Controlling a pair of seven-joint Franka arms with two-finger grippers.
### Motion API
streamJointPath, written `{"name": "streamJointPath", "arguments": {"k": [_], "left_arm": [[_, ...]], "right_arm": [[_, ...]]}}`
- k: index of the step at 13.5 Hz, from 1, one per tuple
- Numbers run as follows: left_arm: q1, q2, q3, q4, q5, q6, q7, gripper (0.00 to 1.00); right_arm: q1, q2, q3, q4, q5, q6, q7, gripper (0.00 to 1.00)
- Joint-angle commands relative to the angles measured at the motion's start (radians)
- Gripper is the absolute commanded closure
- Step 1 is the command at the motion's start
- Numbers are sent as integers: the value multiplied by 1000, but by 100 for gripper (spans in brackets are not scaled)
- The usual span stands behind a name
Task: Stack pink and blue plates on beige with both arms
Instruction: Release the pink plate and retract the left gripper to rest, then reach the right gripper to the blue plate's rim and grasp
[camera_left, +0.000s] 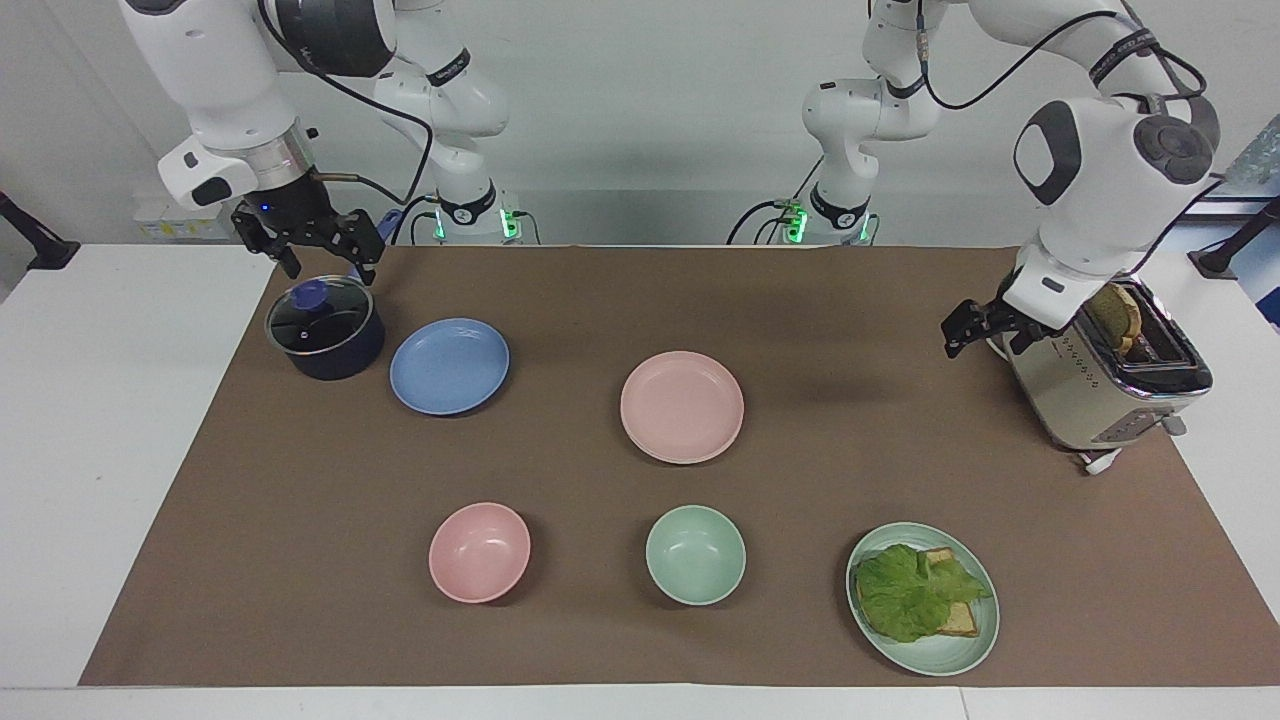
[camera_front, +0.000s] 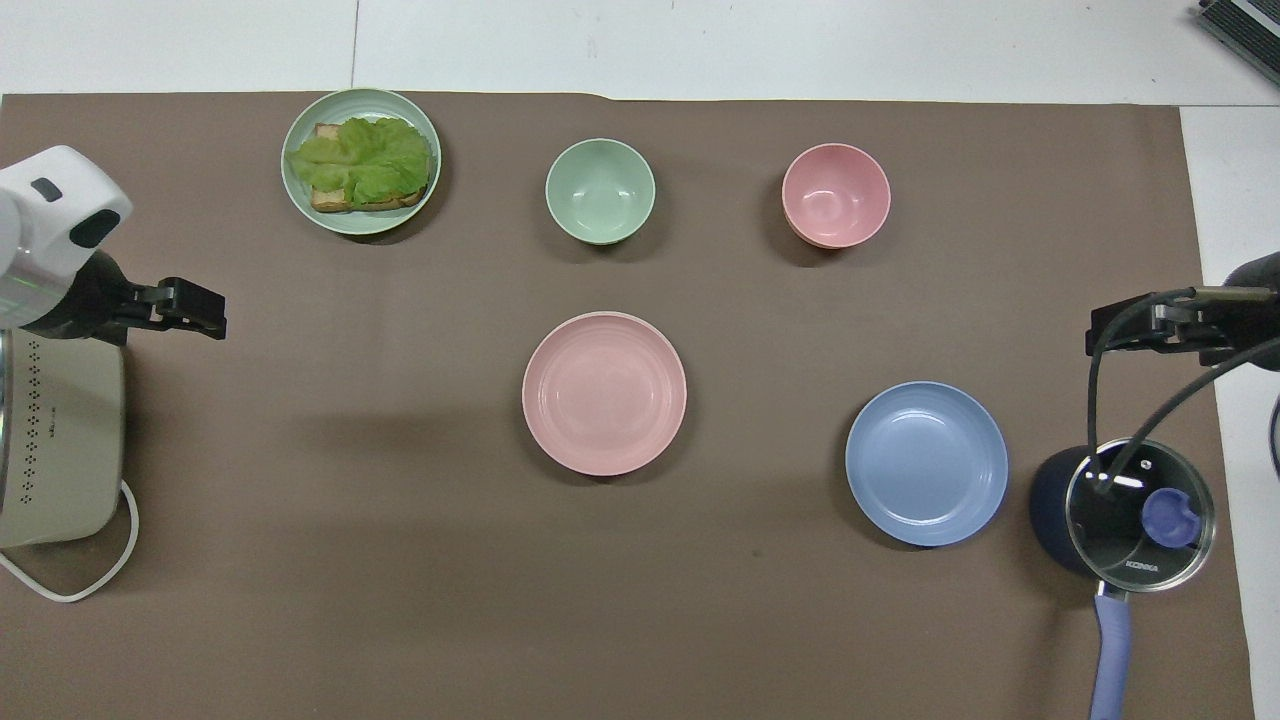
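- The pink plate (camera_left: 682, 406) sits near the middle of the frame in both views, on the brown mat (camera_left: 600, 300). In the facing view a thin pale rim shows under its lower edge, so it may be lying on another plate, but I can't tell for sure.
- The blue plate (camera_left: 449, 365) is at center-left in the facing view, lower right in the overhead one, just beside the dark lidded pot (camera_left: 325, 328).
- The left gripper (camera_left: 968, 328) hangs at the right of the facing view, in the air beside the toaster (camera_left: 1105, 365), fingers apart and holding nothing.
- The right gripper (camera_left: 315, 240) hovers off to the side of the pot at upper left, fingers spread wide, also empty.
- Pink bowl (camera_left: 479, 552), green bowl (camera_left: 695, 554) and the green plate with lettuce toast (camera_left: 922, 598) run along the bottom of the facing view.
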Motion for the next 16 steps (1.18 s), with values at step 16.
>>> {"name": "streamJointPath", "arguments": {"k": [16], "left_arm": [[9, -79, -11, 88, 16, -98, 9, 0]], "right_arm": [[-61, 55, 0, -617, 85, 604, -184, 4]]}}
